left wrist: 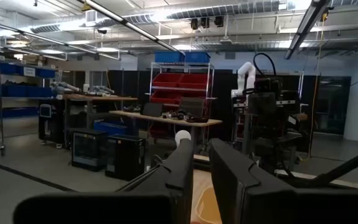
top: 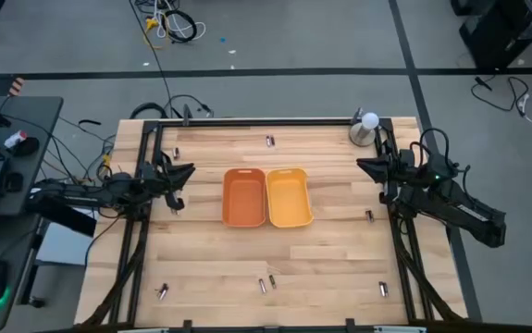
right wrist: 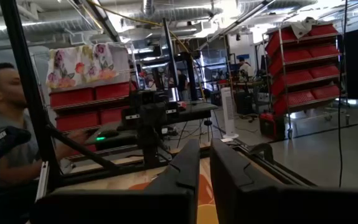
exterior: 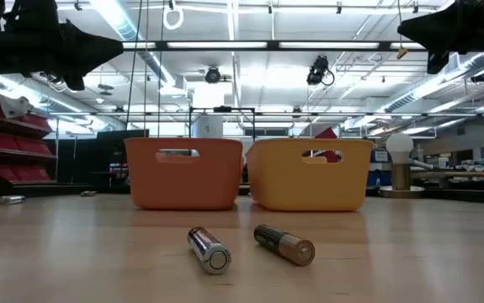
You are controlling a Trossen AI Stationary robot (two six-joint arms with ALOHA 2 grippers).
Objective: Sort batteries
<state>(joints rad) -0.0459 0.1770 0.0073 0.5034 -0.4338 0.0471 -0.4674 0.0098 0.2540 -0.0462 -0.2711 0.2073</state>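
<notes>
Several small batteries lie on their sides, scattered over the wooden table: one near the far edge (top: 270,141), one at the far left (top: 177,151), one at the right (top: 369,215), and some near the front (top: 163,292) (top: 383,289). A pair at the front middle (top: 266,284) shows close up in the low view, one silvery (exterior: 208,249) and one dark with a gold end (exterior: 284,244). My left gripper (top: 187,174) is slightly open and empty, raised over the table's left side. My right gripper (top: 363,166) is shut and empty, raised over the right side.
An orange tray (top: 244,197) and a yellow tray (top: 290,197) stand side by side at the table's middle. A metal cup with a white ball (top: 365,128) stands at the far right corner. Black frame rails run along the table's left, right and far edges. A person shows beyond the table in the right wrist view (right wrist: 4,124).
</notes>
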